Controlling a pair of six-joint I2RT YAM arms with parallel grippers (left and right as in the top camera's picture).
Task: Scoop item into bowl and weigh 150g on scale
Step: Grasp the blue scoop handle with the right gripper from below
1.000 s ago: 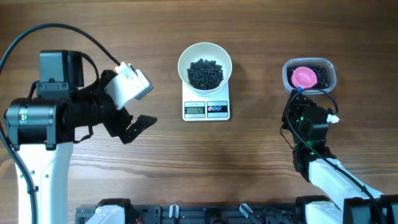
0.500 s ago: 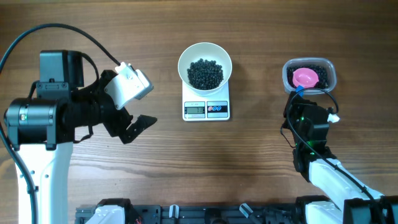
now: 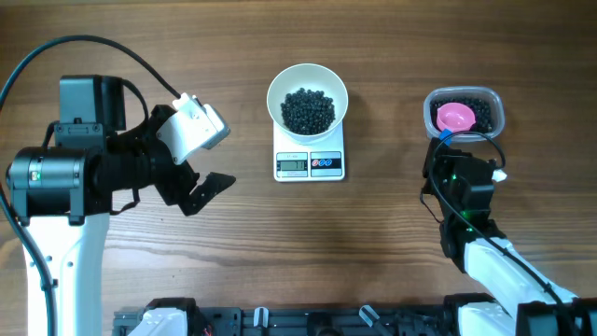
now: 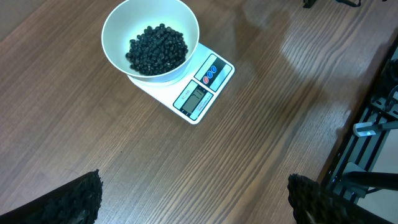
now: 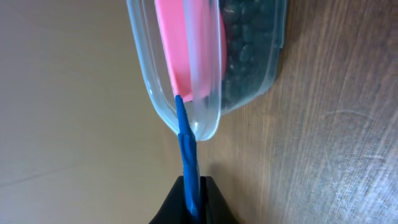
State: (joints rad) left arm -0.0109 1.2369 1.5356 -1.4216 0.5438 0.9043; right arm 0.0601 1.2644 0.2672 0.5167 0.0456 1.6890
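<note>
The white bowl [image 3: 308,102] sits on the white scale [image 3: 310,162] and holds a heap of tiny black beads, the item [image 3: 308,110]; both also show in the left wrist view, the bowl [image 4: 150,38] on the scale [image 4: 198,94]. More of the item [image 5: 249,50] fills a clear tub [image 3: 464,115] at the right, where a pink scoop [image 3: 456,117] rests. My right gripper [image 5: 191,198] is shut on the scoop's blue handle [image 5: 187,149], just below the tub. My left gripper [image 3: 198,191] hangs open left of the scale, nothing between its fingers.
The wooden table [image 3: 373,233] carries only the scale with its bowl and the tub [image 5: 205,74]. A black rail [image 3: 308,319] runs along the table's front edge, seen also at the right of the left wrist view.
The right gripper has closed on the scoop's blue handle. The left arm, bowl and scale have not moved.
</note>
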